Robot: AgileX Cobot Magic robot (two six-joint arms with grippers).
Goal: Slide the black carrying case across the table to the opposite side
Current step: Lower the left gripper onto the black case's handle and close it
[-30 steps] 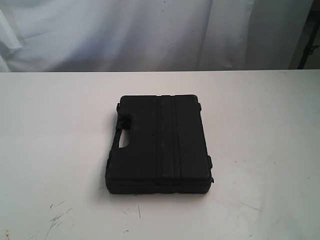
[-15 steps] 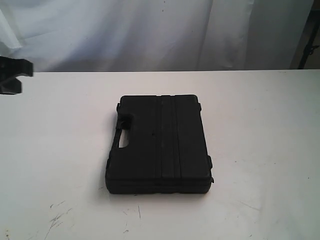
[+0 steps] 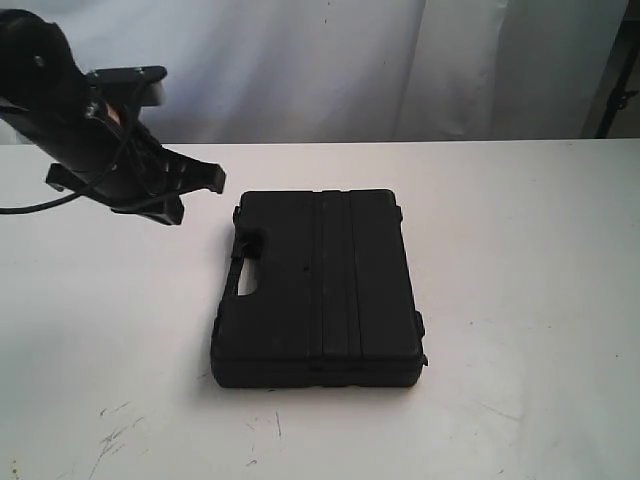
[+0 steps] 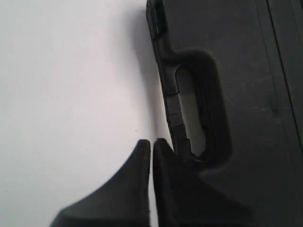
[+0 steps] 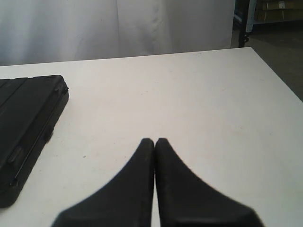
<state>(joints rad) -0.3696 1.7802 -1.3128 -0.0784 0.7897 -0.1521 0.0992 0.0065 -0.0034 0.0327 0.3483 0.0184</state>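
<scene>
The black carrying case point(image 3: 320, 285) lies flat in the middle of the white table point(image 3: 520, 250), its handle point(image 3: 243, 275) facing left. My left gripper point(image 3: 215, 180) hangs just left of the case's far left corner, fingers shut with nothing between them. In the left wrist view its tips point(image 4: 151, 144) sit right beside the handle point(image 4: 170, 94) of the case point(image 4: 236, 94); whether they touch it I cannot tell. My right gripper point(image 5: 155, 142) is shut and empty over bare table point(image 5: 189, 94), well clear of the case point(image 5: 23, 113), and is out of the exterior view.
A white curtain point(image 3: 320, 60) hangs behind the table's far edge. Dark scratch marks point(image 3: 115, 430) show at the near left. A dark stand point(image 3: 615, 100) is at the far right. The right wrist view shows the table's side edge point(image 5: 279, 75) and floor beyond.
My left arm has swung in from the left edge of the exterior view toward the case's far left corner. The case has not moved.
</scene>
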